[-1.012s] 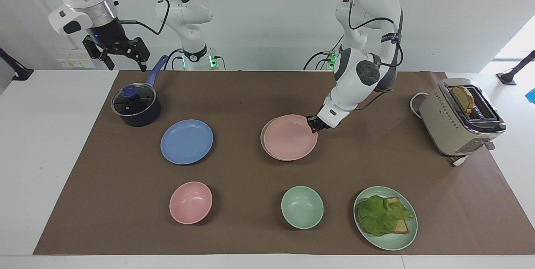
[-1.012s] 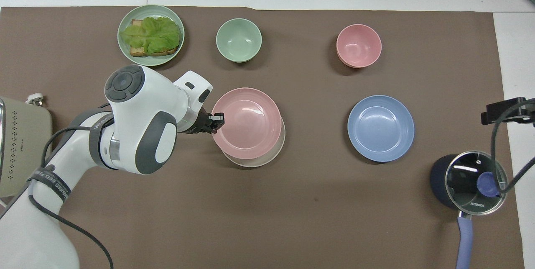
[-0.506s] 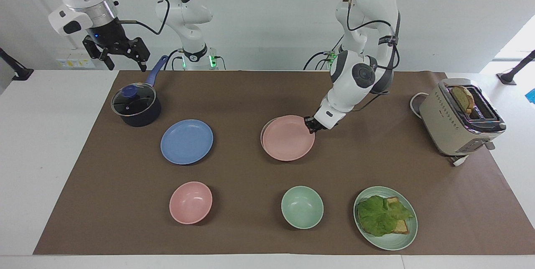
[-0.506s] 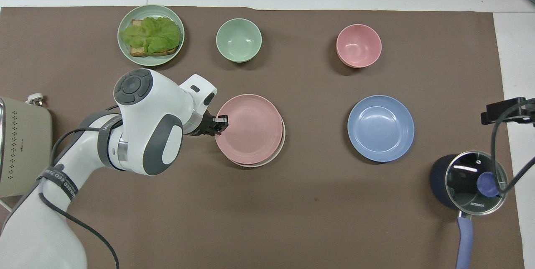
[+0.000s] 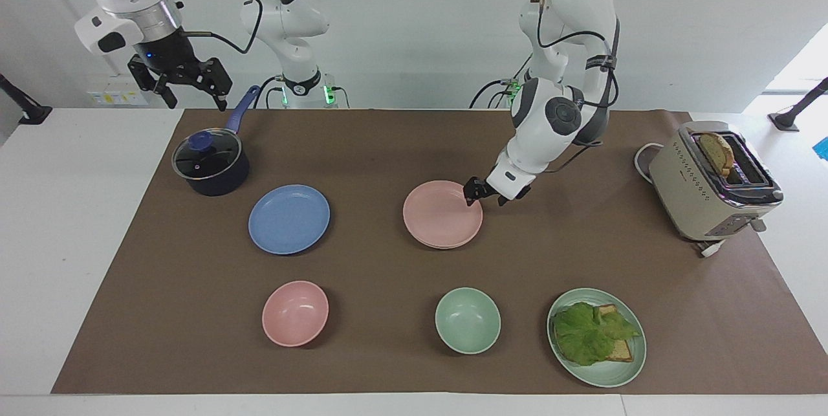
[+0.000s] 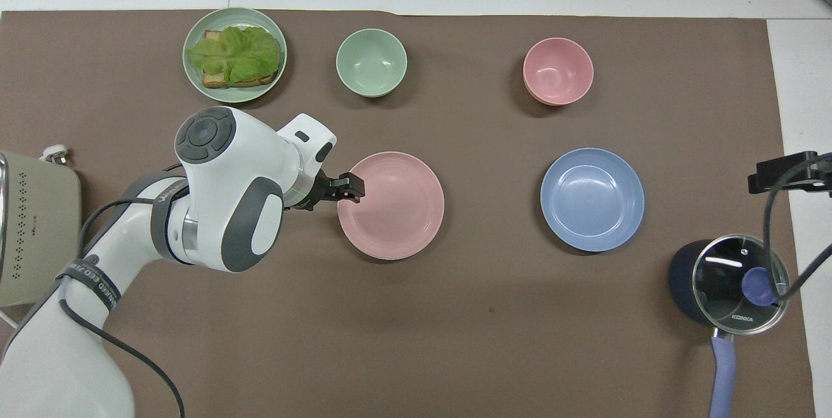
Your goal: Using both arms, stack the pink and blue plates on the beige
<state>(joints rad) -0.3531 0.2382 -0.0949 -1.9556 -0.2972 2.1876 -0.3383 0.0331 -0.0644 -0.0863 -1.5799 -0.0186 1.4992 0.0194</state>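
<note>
I see a white wall (image 5: pixel 414 28), a white table (image 5: pixel 65 241) with a brown mat (image 5: pixel 401 138), and bright window (image 5: pixel 805 66) light.

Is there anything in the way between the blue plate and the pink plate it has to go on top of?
No. Only bare brown mat lies between the round cornflower-blue plate and the round pale pink plate already stacked on the beige one.

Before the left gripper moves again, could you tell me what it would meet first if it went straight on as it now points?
Probably the round matte pink plate: the left gripper points down at its rim.
</note>
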